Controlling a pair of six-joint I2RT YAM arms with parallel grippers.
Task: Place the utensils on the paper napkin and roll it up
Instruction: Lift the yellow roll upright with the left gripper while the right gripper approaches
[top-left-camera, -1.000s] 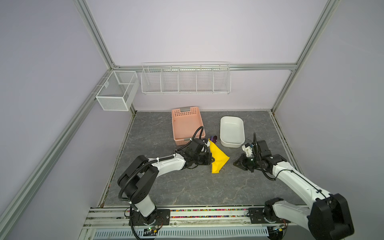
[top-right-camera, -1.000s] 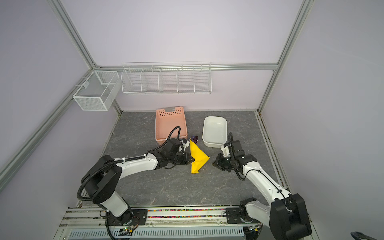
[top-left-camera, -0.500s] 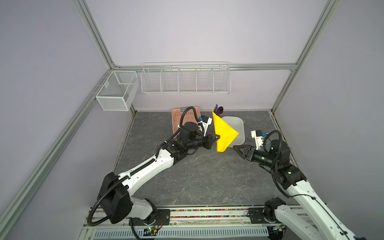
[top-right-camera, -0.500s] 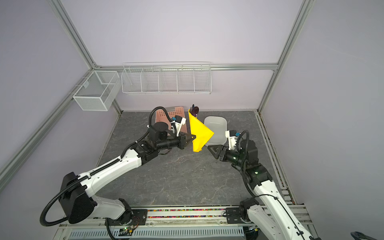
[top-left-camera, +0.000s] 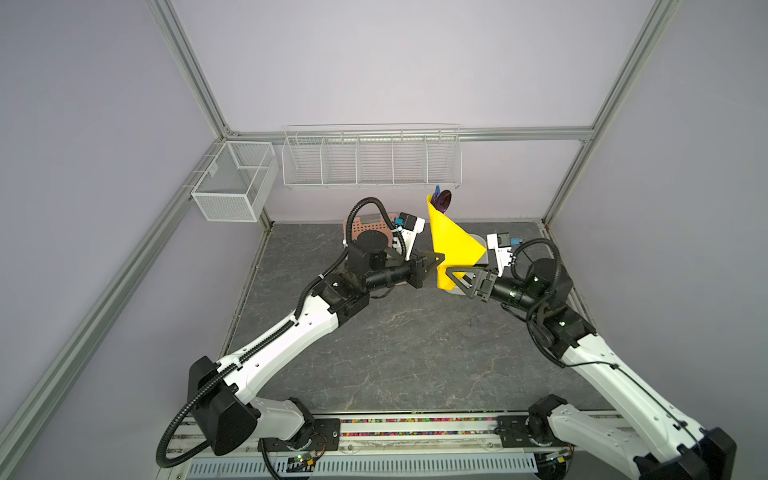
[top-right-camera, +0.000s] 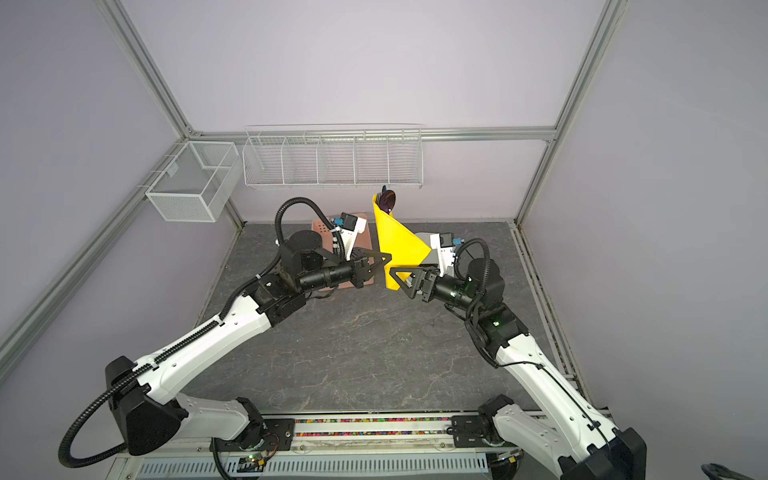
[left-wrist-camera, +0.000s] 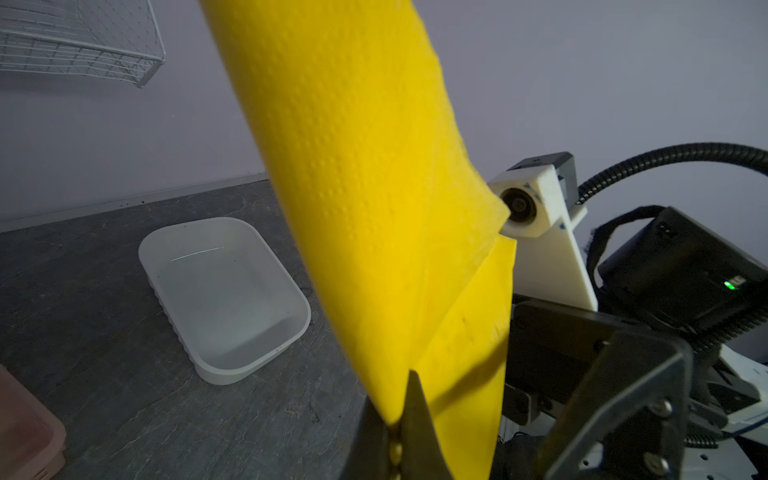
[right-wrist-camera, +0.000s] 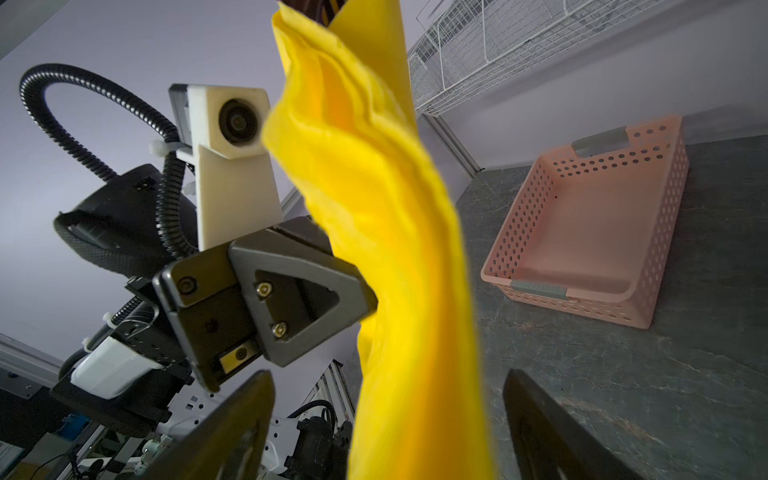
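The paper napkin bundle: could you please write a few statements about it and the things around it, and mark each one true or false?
1. The left end effector holds the paper napkin up off the table. True.
2. The right end effector is clamped shut on the napkin. False: its jaws stand open, one on each side of the napkin's lower part.
3. The dark heads of the utensils stick out of the napkin's top. True.
4. A spoon lies in the white tub. False: the tub is empty.
5. The pink basket is empty. True.
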